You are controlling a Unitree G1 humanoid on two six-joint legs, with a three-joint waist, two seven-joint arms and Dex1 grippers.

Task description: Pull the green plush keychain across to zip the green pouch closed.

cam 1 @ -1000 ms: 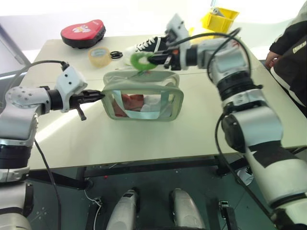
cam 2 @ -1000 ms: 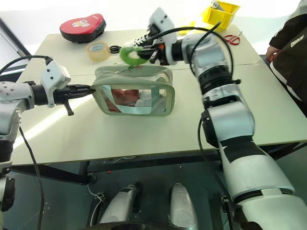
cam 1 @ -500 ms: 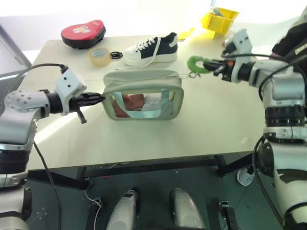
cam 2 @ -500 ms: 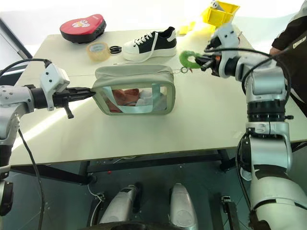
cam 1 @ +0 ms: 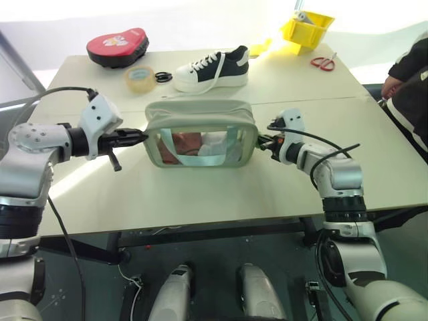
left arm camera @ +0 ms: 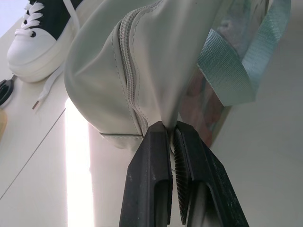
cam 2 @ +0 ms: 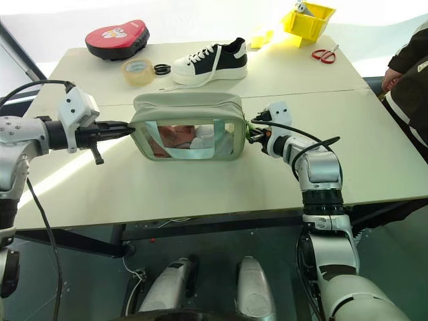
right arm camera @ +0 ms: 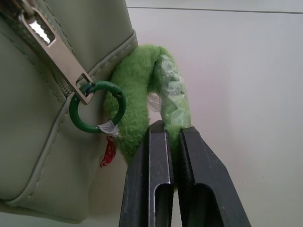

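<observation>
The green pouch (cam 1: 200, 134) stands in the middle of the table, its clear side facing me and its top drawn flat. My left gripper (left arm camera: 171, 126) is shut on the fabric at the pouch's (left arm camera: 142, 61) left end. At the right end, my right gripper (right arm camera: 173, 126) is shut on the green plush keychain (right arm camera: 142, 85). A small green ring (right arm camera: 97, 108) joins the keychain to the metal zip pull (right arm camera: 54, 52), which lies at that end of the pouch. From the head, the keychain (cam 2: 251, 131) shows as a small green patch by the right gripper (cam 1: 265, 142).
On the far half of the table lie a black-and-white sneaker (cam 1: 210, 67), a yellowish tape roll (cam 1: 138, 78), a red round case (cam 1: 117, 45), red scissors (cam 1: 323, 62) and a yellow bin (cam 1: 306, 27). A person (cam 1: 409, 80) stands at the right edge.
My right gripper carried the keychain from above the pouch's middle across to its right end, then down beside it. The pouch's top went from gaping to drawn flat. The left gripper stayed put.
</observation>
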